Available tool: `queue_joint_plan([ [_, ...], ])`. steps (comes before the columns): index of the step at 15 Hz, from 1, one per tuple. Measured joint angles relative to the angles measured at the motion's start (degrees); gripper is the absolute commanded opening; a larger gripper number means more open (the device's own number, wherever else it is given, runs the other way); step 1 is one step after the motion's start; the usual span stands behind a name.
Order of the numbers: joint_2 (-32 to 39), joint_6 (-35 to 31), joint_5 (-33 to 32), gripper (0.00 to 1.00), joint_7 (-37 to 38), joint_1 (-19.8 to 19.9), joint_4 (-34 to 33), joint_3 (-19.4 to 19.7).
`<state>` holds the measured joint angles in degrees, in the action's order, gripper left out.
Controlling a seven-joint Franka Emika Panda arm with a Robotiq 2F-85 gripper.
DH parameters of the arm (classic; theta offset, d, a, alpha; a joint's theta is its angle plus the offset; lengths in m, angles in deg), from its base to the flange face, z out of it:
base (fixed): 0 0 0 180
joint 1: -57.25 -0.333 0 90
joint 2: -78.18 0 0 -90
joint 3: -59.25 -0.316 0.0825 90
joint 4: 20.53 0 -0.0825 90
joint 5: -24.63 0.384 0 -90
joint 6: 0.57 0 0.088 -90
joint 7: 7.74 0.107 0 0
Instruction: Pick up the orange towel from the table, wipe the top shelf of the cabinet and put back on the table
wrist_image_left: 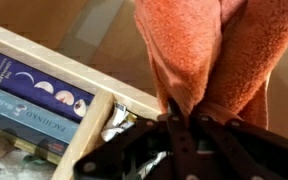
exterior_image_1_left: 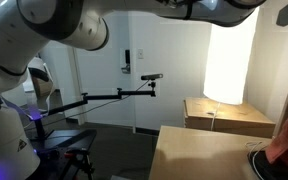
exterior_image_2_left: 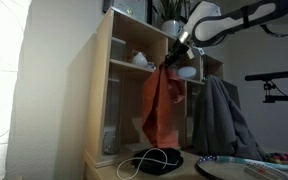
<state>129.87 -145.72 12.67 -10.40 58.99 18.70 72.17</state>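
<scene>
1. Pincer (exterior_image_2_left: 172, 60) pressed together on the top of the orange towel (exterior_image_2_left: 160, 105). In the wrist view the dark fingers (wrist_image_left: 174, 130) bunch the fabric between them.
2. The orange towel hangs free in long folds in front of the cabinet (exterior_image_2_left: 102, 90), lifted off the counter (exterior_image_1_left: 194, 155). Its upper end is about level with the upper shelf board. Its lower hem ends just above a black round object (exterior_image_2_left: 156, 160); contact cannot be told.
3. The arm (exterior_image_2_left: 234, 18) reaches in from the upper right of an exterior view, with the pincer at the front of the cabinet's upper compartment.
4. In the wrist view the towel fills the upper right. Below it runs a light-wood frame (wrist_image_left: 74, 70), and books (wrist_image_left: 29, 95) lie in a compartment with their spines showing.
5. A grey cloth (exterior_image_2_left: 219, 120) is draped just beside the towel, also in front of the cabinet.
6. In an exterior view the counter is pale wood with a straight edge, and a smaller boxy unit (exterior_image_1_left: 229, 115) stands behind it.
</scene>
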Motion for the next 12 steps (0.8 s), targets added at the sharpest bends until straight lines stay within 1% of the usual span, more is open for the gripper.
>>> queue_joint_plan([
  [7,0.05,-1.01,-0.3,0.02,0.47,0.1,-2.27,0.69],
  [12,0.22,-8.42,-0.69,0.02,3.3,-0.02,-2.79,3.45],
])
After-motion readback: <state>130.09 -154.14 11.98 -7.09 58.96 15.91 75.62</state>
